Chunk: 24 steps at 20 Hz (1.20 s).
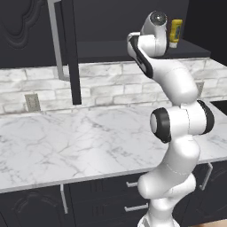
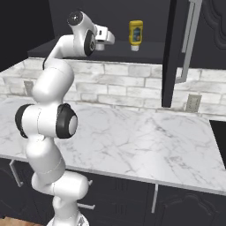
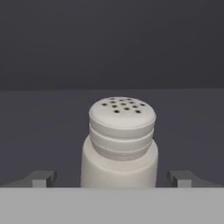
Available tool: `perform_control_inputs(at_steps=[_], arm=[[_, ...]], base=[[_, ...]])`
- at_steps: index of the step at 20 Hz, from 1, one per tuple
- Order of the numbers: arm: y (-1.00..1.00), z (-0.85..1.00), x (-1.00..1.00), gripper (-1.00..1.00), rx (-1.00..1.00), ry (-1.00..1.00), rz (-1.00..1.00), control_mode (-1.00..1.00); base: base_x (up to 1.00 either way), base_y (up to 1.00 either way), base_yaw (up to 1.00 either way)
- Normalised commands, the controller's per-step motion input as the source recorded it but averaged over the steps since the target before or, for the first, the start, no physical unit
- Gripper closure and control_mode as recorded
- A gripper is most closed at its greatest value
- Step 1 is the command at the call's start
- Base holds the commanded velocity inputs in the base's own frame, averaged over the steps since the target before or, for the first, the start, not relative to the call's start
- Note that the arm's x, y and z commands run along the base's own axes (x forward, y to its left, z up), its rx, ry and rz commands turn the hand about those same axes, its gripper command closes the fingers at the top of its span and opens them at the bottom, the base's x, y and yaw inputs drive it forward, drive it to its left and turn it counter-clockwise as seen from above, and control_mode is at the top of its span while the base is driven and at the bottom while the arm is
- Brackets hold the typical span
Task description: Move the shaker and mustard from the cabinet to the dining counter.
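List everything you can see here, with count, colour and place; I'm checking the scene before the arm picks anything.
shaker: one, pale grey, upright on the cabinet shelf, centred between the fingertips in the hand view
mustard: one, yellow bottle with dark label, standing cap-down on the cabinet shelf, to the right of the gripper in the right base view
cabinet: one, black, above the worktop, door open
worktop: one, white marble, below the cabinet
wall sockets: two, grey, on the brick backsplash
drawers: dark, under the worktop
gripper: one, dark fingertips, open, either side of the shaker
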Motion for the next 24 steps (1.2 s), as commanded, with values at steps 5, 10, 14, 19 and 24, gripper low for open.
perform_control_inputs(at_steps=[5, 10, 14, 19, 24], arm=[[0.0, -0.07, 0.12, 1.0, 0.0, 0.0, 0.0, -1.0], [0.0, 0.0, 0.0, 1.0, 0.0, 0.0, 0.0, -1.0], [-0.03, 0.0, -0.43, 1.0, 0.0, -0.12, 0.01, -1.0], [-0.05, 0.0, -0.98, 1.0, 0.0, -0.2, 0.06, -1.0], [-0.05, 0.0, -1.0, 1.0, 0.0, -0.17, 0.13, -1.0]], base=[[0.0, 0.0, 0.0], [0.0, 0.0, 0.0], [0.0, 0.0, 0.0], [0.0, 0.0, 0.0], [0.0, 0.0, 0.0]])
